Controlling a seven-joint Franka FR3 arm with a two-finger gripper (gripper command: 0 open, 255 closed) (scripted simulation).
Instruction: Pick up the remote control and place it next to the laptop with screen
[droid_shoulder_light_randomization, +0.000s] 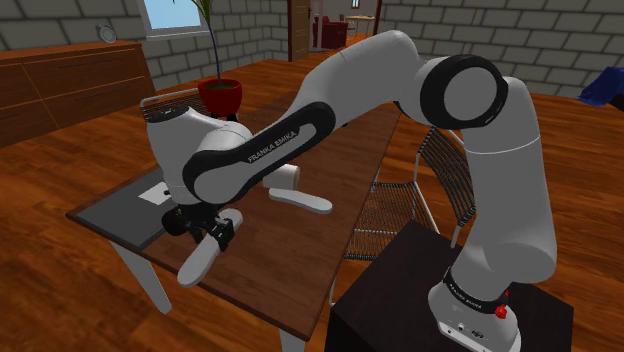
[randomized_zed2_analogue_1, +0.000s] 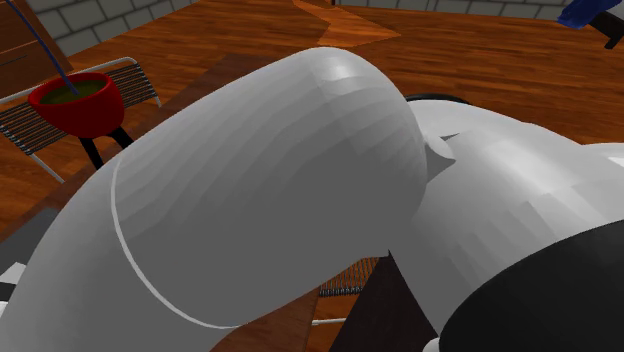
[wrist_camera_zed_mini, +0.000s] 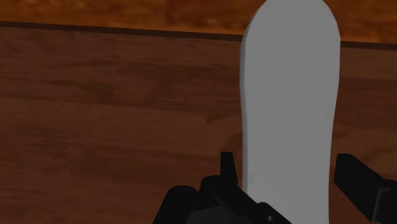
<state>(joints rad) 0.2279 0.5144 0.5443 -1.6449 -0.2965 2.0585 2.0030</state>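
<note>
Tabletop (droid_shoulder_light_randomization: 270, 265) is dark wood. At its far left end in the shoulder view there's a flat grey slab (droid_shoulder_light_randomization: 120, 212) with a small white patch (droid_shoulder_light_randomization: 155, 195) on it. Can't make out more of it than that.

Just right of the slab, the claw (droid_shoulder_light_randomization: 210, 232) hangs low over the near edge with the remote control (droid_shoulder_light_randomization: 198, 262) between its fingers. The remote is drawn plain white, long with rounded ends. It slants away from the claw, and its far tip sits about at the tabletop's edge.

The wrist view is clearer. The remote (wrist_camera_zed_mini: 289, 83) runs straight out between the two black fingers. One finger (wrist_camera_zed_mini: 226, 167) is close to one long side and the other (wrist_camera_zed_mini: 356, 181) is at the opposite side. So the claw (wrist_camera_zed_mini: 284, 162) is still open around it, a little wider than the remote itself. The remote's tip pokes past the tabletop (wrist_camera_zed_mini: 95, 114) edge, over the orange floor. It's resting on the wood.

Further right in the shoulder view, a second white oblong thing (droid_shoulder_light_randomization: 305, 201) and a white cylinder (droid_shoulder_light_randomization: 287, 174) sit on the tabletop under the forearm. Behind them is a red pot (droid_shoulder_light_randomization: 220, 97) with a plant. Then there's a wire chair (droid_shoulder_light_randomization: 400, 205) next to the tabletop, and the dark stand (droid_shoulder_light_randomization: 400, 290) at lower right.

In the second exterior view, the red pot (randomized_zed2_analogue_1: 78, 103) is at upper left, and the white arm (randomized_zed2_analogue_1: 270, 190) is right in front of the camera.
</note>
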